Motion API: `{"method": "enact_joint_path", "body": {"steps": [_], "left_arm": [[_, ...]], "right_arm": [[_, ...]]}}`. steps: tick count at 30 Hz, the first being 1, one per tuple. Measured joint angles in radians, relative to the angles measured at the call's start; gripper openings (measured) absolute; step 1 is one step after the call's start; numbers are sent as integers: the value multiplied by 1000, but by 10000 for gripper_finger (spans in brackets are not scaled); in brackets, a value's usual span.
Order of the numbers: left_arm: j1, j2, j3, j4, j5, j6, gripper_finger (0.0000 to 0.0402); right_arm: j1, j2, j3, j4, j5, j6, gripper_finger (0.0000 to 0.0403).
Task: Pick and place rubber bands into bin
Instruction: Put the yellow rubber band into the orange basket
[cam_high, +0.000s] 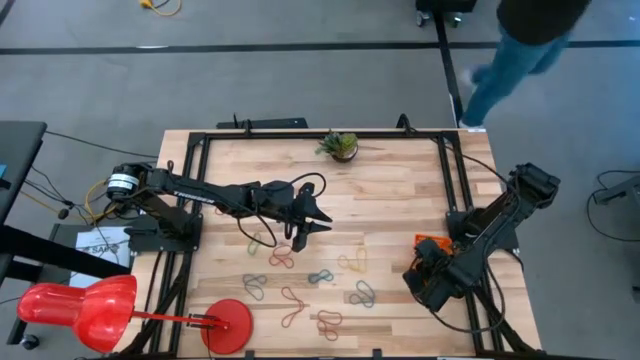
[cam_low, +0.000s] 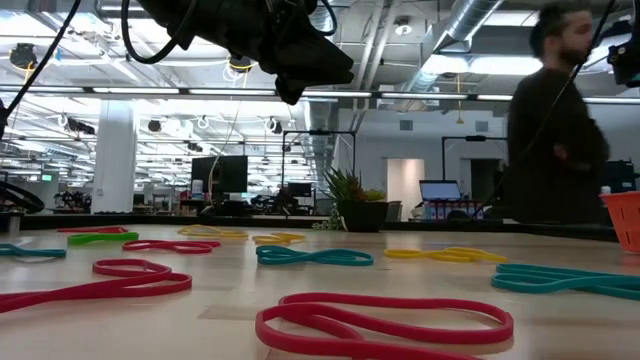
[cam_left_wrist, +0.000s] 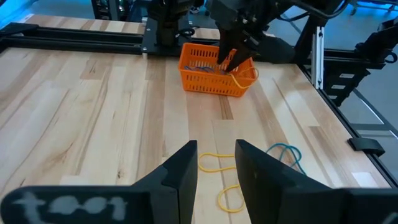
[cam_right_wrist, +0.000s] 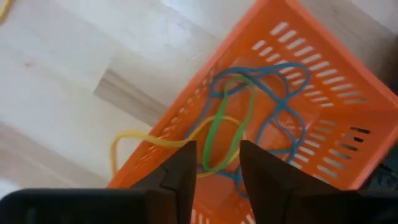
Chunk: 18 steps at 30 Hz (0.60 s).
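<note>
The right gripper (cam_right_wrist: 214, 165) is being held just above the bin (cam_right_wrist: 323, 118) at the table's four o'clock, fingers slightly parted and empty. A yellow band (cam_right_wrist: 143, 142) is being left draped over the bin's rim, with a green and two blue bands inside. The left gripper (cam_high: 303, 232) is hovering, narrowly open and empty, above about ten rubber bands (cam_high: 300, 275) lying toward six o'clock. They are judged light, floppy and best pinched across one strand.

One bin (cam_high: 430, 245), about ten loose rubber bands (cam_high: 283, 258)
</note>
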Motion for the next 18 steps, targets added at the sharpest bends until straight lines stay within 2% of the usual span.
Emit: {"method": "enact_joint_path", "body": {"steps": [6, 14, 18], "left_arm": [[0, 0, 0, 0, 0, 0, 98], [0, 0, 0, 0, 0, 1, 98], [0, 0, 0, 0, 3, 0, 98]], "right_arm": [[-5, -1, 0, 81, 0, -172, 127], [-43, -1, 0, 28, 3, -198, 129], [-54, -1, 0, 67, 3, -262, 129]]}}
